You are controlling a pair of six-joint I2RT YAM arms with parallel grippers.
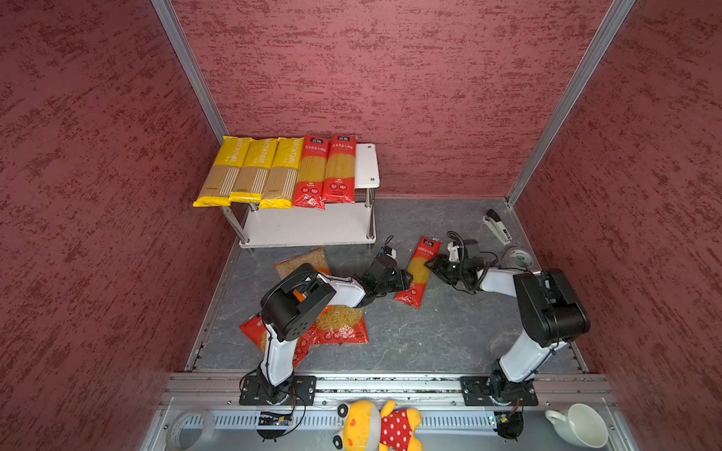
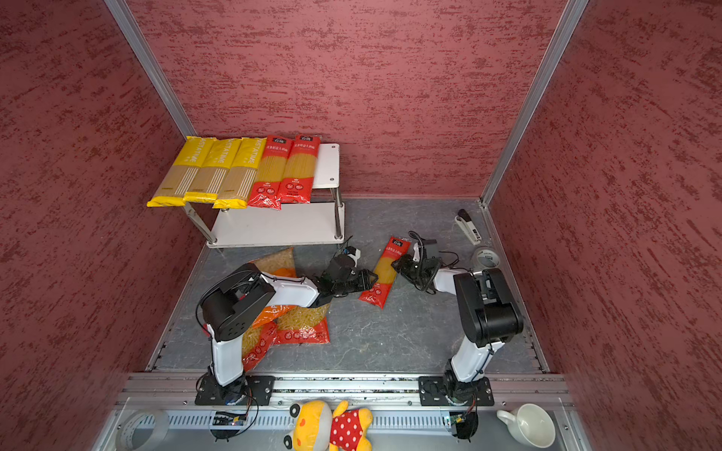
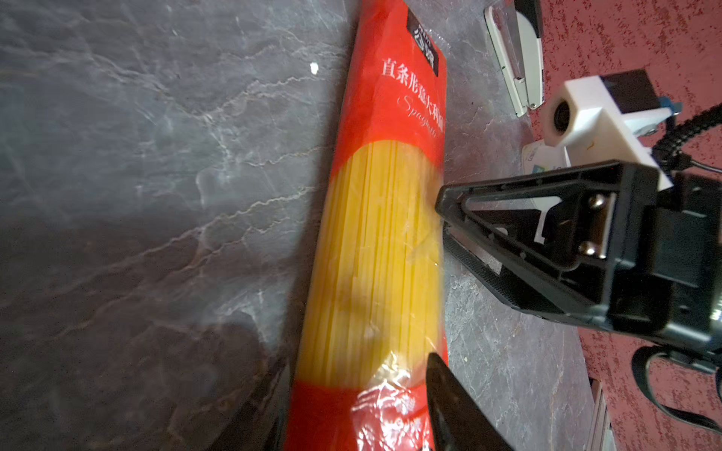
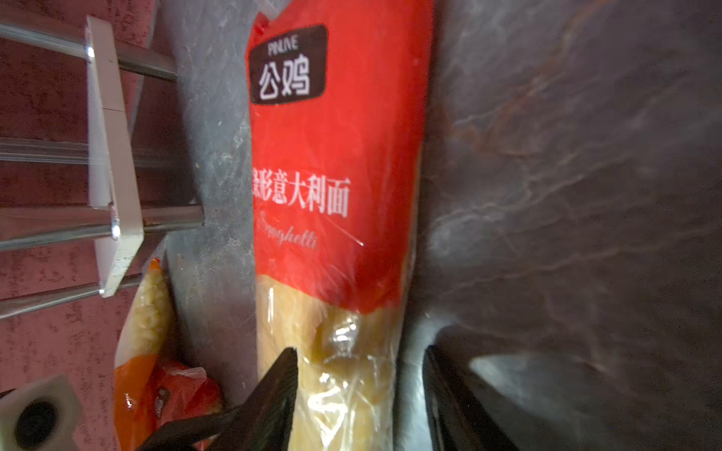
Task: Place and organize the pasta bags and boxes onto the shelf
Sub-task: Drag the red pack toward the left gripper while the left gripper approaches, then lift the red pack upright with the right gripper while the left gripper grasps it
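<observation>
Left pincer [image 1: 409, 278] is at one long edge of the red, clear-windowed spaghetti pack [image 1: 420, 269], grip uncertain; right pincer [image 1: 429, 265] gapes astride it. Pack lies on grey table [image 1: 410, 343], five o'clock of white two-tier shelf [image 1: 312, 226]. Probably light, stiff, slippery: grasp mid-length.

1. Left arm [image 1: 344, 291] and right arm [image 1: 494, 279]: white shells, black joint housings.
2. Black base plates [image 1: 308, 390] with screws.
3. White wrist camera [image 3: 578, 113], coiled black cable [image 3: 687, 125].
4. Left tool [image 1: 410, 279] and right tool [image 3: 443, 216]: black triangular open-frame fingers [image 3: 447, 201].
</observation>
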